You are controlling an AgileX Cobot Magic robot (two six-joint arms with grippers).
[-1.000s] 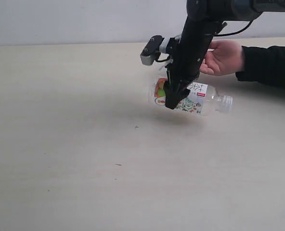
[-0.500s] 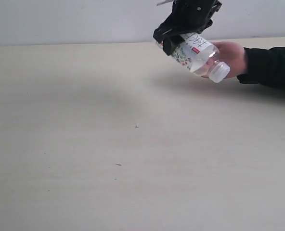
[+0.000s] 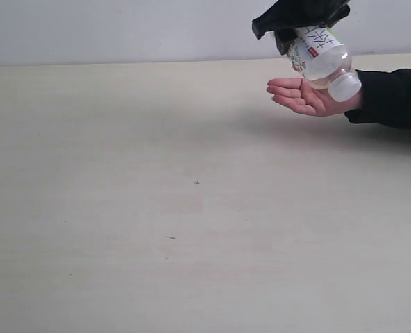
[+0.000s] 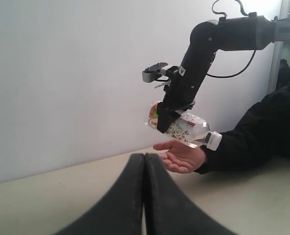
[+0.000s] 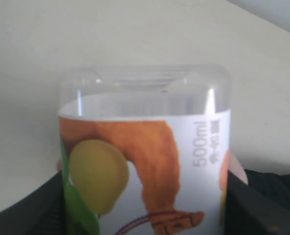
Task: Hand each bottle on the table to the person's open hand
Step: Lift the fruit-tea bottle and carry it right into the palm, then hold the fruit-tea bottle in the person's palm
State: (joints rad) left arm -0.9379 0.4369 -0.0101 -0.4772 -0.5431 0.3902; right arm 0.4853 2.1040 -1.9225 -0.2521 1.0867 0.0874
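Note:
A clear bottle (image 3: 319, 57) with a pear-picture label and a white cap hangs tilted, cap end down, in my right gripper (image 3: 294, 35), which is shut on its body. It hovers just over the person's open hand (image 3: 301, 97), palm up at the table's far right; I cannot tell whether they touch. The right wrist view fills with the bottle (image 5: 145, 147) between the black fingers (image 5: 262, 205). In the left wrist view my left gripper (image 4: 145, 159) is shut and empty, well above the table (image 4: 262, 205), looking at the bottle (image 4: 184, 129) and the hand (image 4: 181, 156).
The person's black sleeve (image 3: 393, 97) lies along the right edge of the table (image 3: 157, 208). A pale wall (image 3: 122, 28) runs behind. The right arm (image 4: 204, 54) reaches down from above the hand.
My right gripper lifted the bottle off the table and carried it up and to the right, to just above the hand. The hand has turned palm up beneath it.

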